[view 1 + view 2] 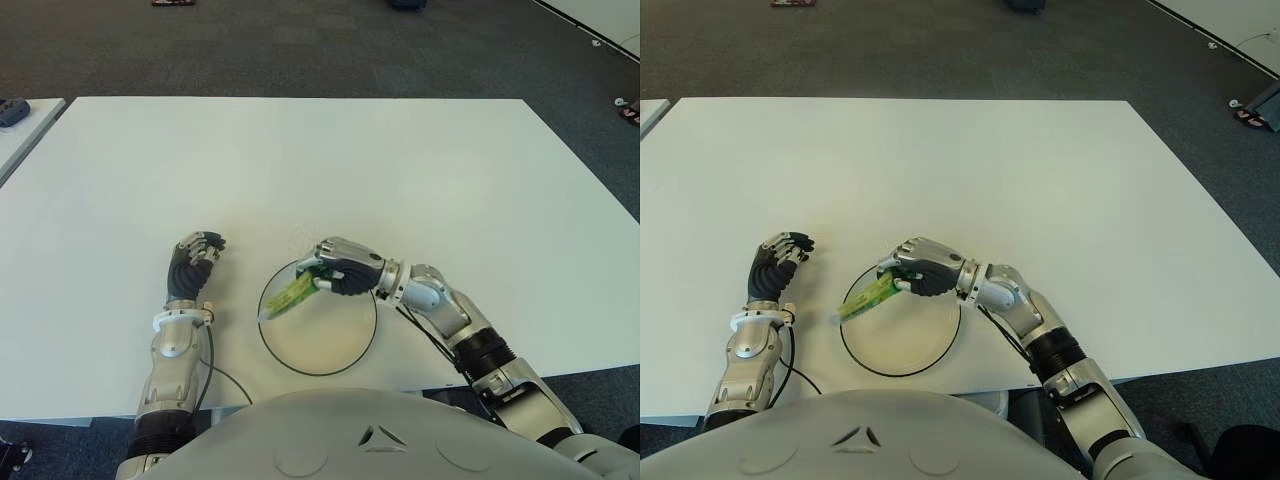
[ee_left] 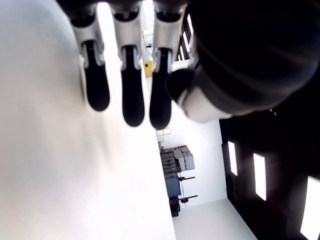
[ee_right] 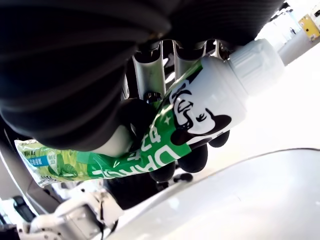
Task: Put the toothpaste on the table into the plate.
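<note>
1. A wide white table was seen on dark grey carpet, and most of its top lay bare.
2. Near the front edge, left of the plate, the left hand was seen with its fingers loosely curled and nothing held.
3. A round plate with a dark rim was placed close to the table's front edge, at the middle.
4. The green toothpaste tube was held tilted over the plate's left rim, its flat end reaching past it.
5. The right hand was clamped around the tube's white-capped end.
6. Open tabletop was left behind and to the right.
</note>
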You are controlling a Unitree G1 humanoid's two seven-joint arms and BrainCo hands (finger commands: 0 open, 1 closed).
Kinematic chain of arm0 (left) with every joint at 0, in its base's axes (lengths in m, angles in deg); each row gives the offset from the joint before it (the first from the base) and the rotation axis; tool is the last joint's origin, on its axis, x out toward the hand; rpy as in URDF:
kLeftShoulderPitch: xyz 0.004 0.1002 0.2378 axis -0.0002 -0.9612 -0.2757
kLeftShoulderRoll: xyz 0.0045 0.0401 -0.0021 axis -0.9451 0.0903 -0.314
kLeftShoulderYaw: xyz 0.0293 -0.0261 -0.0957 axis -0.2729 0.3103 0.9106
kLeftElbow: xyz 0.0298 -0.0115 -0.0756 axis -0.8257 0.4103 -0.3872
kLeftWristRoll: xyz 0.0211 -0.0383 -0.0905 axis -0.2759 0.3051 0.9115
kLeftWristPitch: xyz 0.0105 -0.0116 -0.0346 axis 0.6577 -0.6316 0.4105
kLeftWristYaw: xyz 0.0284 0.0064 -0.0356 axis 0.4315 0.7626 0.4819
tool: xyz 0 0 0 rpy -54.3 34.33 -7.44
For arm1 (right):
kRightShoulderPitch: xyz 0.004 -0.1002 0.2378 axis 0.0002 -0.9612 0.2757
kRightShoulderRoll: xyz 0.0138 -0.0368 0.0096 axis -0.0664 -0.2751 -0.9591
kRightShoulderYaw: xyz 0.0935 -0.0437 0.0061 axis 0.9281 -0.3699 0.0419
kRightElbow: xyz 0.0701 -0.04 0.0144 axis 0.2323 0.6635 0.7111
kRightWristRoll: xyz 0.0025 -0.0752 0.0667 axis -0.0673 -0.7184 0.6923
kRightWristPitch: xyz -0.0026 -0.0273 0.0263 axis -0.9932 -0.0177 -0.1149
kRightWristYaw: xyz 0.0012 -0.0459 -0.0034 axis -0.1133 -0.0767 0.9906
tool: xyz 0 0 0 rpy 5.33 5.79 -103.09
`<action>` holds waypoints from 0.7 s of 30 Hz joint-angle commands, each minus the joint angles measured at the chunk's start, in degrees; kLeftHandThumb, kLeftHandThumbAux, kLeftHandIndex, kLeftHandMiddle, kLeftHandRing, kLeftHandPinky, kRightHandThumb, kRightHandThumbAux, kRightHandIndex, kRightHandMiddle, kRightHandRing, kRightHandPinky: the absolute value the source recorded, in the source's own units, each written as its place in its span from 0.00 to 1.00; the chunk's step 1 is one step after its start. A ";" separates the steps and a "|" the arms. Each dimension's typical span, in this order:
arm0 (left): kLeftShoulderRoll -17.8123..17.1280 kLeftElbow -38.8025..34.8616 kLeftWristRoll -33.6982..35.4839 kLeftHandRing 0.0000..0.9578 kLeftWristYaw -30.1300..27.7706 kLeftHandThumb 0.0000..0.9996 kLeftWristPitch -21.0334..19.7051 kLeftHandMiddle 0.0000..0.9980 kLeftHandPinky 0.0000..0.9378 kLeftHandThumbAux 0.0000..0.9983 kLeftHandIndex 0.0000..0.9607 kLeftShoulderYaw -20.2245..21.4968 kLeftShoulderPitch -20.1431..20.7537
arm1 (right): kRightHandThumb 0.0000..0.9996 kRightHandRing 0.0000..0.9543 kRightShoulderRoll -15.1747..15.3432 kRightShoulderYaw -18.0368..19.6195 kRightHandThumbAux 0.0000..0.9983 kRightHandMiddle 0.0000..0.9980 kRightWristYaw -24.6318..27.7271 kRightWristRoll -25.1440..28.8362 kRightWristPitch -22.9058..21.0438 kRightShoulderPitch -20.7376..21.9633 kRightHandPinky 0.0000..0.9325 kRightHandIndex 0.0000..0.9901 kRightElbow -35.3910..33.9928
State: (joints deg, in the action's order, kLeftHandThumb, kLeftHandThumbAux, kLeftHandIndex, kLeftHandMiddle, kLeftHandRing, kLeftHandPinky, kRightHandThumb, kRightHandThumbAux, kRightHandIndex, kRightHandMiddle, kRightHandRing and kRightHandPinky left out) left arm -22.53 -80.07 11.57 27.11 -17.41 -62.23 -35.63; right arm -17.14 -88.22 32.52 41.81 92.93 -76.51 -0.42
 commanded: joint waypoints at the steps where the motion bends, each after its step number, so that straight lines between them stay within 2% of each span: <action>1: 0.07 1.03 -0.40 0.46 0.31 0.71 0.07 0.45 0.44 0.72 0.44 -0.30 0.58 | 0.71 0.85 0.14 -0.63 0.72 0.79 -6.48 -6.48 4.36 1.43 0.90 0.44 2.56; 6: 0.17 1.42 -0.30 0.45 0.43 0.71 0.86 0.45 0.44 0.72 0.44 -0.20 0.70 | 0.70 0.83 1.27 -1.34 0.72 0.78 -13.50 -15.14 6.68 3.03 0.87 0.44 3.28; 8: 0.19 1.80 -0.35 0.45 0.58 0.71 1.19 0.45 0.44 0.72 0.44 -0.14 0.89 | 0.68 0.77 2.21 -1.91 0.72 0.71 -13.90 -17.58 5.77 3.78 0.81 0.43 2.77; 9: 0.21 2.00 -0.48 0.45 0.74 0.71 1.32 0.45 0.43 0.72 0.44 -0.14 1.00 | 0.54 0.67 2.96 -2.26 0.68 0.56 -13.02 -18.48 5.07 4.33 0.73 0.34 2.15; 10: 0.22 2.12 -0.58 0.46 0.85 0.71 1.40 0.46 0.43 0.72 0.44 -0.14 1.08 | 0.43 0.58 3.46 -2.48 0.65 0.45 -12.36 -18.98 4.61 4.70 0.65 0.27 1.72; 11: 0.21 2.20 -0.66 0.46 0.90 0.71 1.49 0.46 0.43 0.72 0.44 -0.17 1.13 | 0.40 0.54 3.86 -2.73 0.64 0.40 -11.52 -19.16 4.25 5.00 0.62 0.24 1.35; 12: 0.20 2.26 -0.70 0.46 0.91 0.71 1.54 0.46 0.43 0.72 0.44 -0.19 1.17 | 0.33 0.45 4.03 -2.88 0.61 0.33 -11.09 -19.14 4.13 5.15 0.53 0.19 1.21; 13: 0.18 2.35 -0.72 0.46 0.87 0.71 1.66 0.46 0.43 0.72 0.44 -0.23 1.23 | 0.30 0.42 4.24 -3.10 0.60 0.30 -10.30 -18.97 3.92 5.32 0.50 0.17 1.05; 14: 0.16 2.42 -0.73 0.46 0.85 0.71 1.75 0.46 0.44 0.72 0.44 -0.27 1.28 | 0.23 0.30 4.41 -3.29 0.55 0.22 -9.73 -18.79 3.73 5.46 0.36 0.11 0.92; 15: 0.11 2.43 -0.70 0.46 0.77 0.71 1.79 0.46 0.44 0.72 0.44 -0.32 1.32 | 0.18 0.21 4.65 -3.39 0.53 0.18 -9.03 -18.44 3.43 5.54 0.27 0.08 0.71; 16: 0.08 2.44 -0.68 0.46 0.72 0.71 1.82 0.46 0.44 0.72 0.44 -0.36 1.35 | 0.14 0.15 4.83 -3.46 0.52 0.12 -8.55 -18.16 3.19 5.58 0.18 0.05 0.53; 18: -0.03 2.39 -0.63 0.46 0.55 0.71 1.73 0.46 0.44 0.72 0.44 -0.42 1.34 | 0.11 0.08 5.33 -3.73 0.50 0.07 -6.76 -17.00 2.71 5.87 0.10 0.03 0.36; 21: -0.06 2.34 -0.65 0.46 0.53 0.71 1.61 0.45 0.44 0.72 0.44 -0.45 1.33 | 0.08 0.03 5.81 -3.89 0.47 0.02 -5.00 -15.70 2.20 6.08 0.03 0.01 0.00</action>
State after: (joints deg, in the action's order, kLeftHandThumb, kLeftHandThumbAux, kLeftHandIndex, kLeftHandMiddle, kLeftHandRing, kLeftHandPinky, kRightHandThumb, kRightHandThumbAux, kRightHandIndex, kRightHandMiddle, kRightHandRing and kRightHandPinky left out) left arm -22.53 -78.35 11.45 27.49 -15.71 -62.23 -34.99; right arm -12.20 -91.59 25.22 24.82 96.25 -71.34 -0.14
